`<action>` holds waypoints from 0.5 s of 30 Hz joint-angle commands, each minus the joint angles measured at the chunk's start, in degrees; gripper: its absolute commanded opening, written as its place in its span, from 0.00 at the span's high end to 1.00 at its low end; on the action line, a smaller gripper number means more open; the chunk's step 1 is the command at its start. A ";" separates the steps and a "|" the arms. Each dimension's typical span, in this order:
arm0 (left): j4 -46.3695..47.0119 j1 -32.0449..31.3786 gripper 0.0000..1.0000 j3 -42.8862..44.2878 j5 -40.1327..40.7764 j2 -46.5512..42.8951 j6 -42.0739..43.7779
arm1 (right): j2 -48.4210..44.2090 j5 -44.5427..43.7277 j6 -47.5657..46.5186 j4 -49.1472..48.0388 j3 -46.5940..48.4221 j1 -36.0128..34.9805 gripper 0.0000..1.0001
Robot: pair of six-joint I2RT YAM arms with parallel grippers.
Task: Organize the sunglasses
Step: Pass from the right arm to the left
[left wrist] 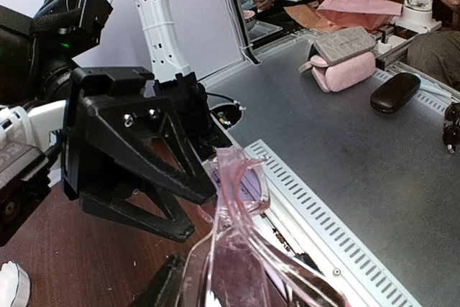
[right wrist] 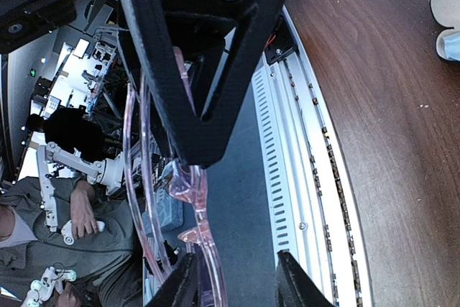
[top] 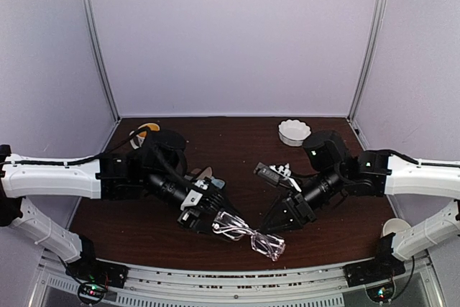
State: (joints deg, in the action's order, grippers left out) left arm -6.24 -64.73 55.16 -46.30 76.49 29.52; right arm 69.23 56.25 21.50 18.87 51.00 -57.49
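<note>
The pink-framed clear sunglasses hang just above the table's front edge, between both grippers. My left gripper is shut on their left end; in its wrist view the pink frame fills the space between its fingers. My right gripper is at their middle. In the right wrist view its fingertips stand apart, with the pink frame against the left finger only and a gap to the other. A dark object with white bits, the right arm's wrist camera, sits behind the right gripper.
A white scalloped bowl sits at the back right. An orange-and-white item is at the back left. A tan object peeks out behind the left wrist. A white cup stands by the right arm's base. The slotted metal rail borders the front.
</note>
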 commanded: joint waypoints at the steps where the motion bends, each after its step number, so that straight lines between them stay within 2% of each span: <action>1: 0.78 -0.31 0.70 2.23 -0.13 -0.02 1.55 | -0.17 1.84 0.52 -2.15 0.14 -0.65 0.66; 13: 0.69 -0.31 0.71 2.61 0.65 0.94 2.38 | 0.53 2.70 1.05 -3.39 -0.26 -1.97 0.92; 15: 0.38 -0.31 0.70 2.58 1.22 1.07 2.66 | 0.73 2.92 1.00 -3.40 -0.44 -2.01 0.99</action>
State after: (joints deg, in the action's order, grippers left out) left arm -7.38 -64.73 55.86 -46.11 76.88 31.27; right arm 69.56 58.59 22.41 17.41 51.00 -59.11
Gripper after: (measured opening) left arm 0.443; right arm 0.061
